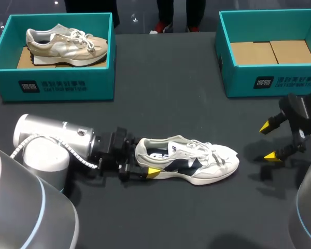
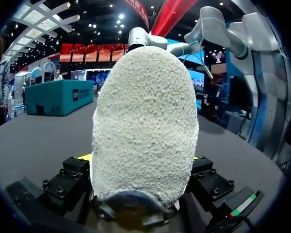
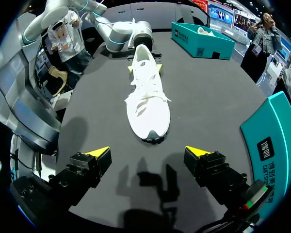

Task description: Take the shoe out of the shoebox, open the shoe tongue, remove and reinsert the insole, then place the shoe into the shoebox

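Observation:
A white sneaker with dark side panels (image 1: 192, 158) lies on its sole on the dark table, toe toward my right arm. My left gripper (image 1: 145, 160) is at its heel. In the left wrist view the fuzzy heel (image 2: 145, 121) fills the gap between the fingers, which press it from both sides. My right gripper (image 1: 269, 141) hangs open over the table beyond the toe; in the right wrist view its yellow tips (image 3: 148, 153) stand wide apart, short of the sneaker (image 3: 148, 97). The teal shoebox (image 1: 272, 80) at the back right holds only cardboard.
A second teal shoebox (image 1: 57, 85) at the back left holds a beige sneaker (image 1: 67, 44). The right box's wall (image 3: 271, 141) stands close beside my right gripper. Bare table lies between the boxes and in front of the shoe.

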Controlling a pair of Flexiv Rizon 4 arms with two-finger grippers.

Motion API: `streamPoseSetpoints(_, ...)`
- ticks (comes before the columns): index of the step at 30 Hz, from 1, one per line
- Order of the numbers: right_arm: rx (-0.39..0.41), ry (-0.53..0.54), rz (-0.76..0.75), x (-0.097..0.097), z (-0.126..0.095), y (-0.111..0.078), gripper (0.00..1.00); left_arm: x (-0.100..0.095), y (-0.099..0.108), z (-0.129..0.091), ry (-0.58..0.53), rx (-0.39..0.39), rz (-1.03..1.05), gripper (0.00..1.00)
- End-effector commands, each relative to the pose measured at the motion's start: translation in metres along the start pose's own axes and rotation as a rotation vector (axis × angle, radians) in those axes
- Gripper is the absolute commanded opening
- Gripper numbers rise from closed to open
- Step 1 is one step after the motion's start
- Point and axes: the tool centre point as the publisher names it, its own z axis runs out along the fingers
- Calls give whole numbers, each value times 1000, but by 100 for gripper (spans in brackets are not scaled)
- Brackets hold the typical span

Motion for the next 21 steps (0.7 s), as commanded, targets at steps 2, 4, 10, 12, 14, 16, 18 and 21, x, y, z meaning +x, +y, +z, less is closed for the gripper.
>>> streamPoseSetpoints(2,1,-1,0,1,0,0,100,5,2,-4,-12,-5,1,0)
streamPoseSetpoints(4,1,-1,0,1,0,0,100,5,2,-4,-14,-6,2,0)
streamPoseSetpoints(10,1,-1,0,1,0,0,100,5,2,-4,-15,-4,-9,0)
streamPoseSetpoints(12,1,-1,0,1,0,0,100,5,2,-4,-15,-4,-9,0)
streamPoseSetpoints(14,1,-1,0,1,0,0,100,5,2,-4,-15,-4,-9,0)
streamPoseSetpoints(16,1,-1,0,1,0,0,100,5,2,-4,-15,-4,-9,0)
streamPoseSetpoints(18,1,-1,0,1,0,0,100,5,2,-4,-15,-4,-9,0)
streamPoseSetpoints(21,1,-1,0,1,0,0,100,5,2,-4,-15,-4,-9,0)
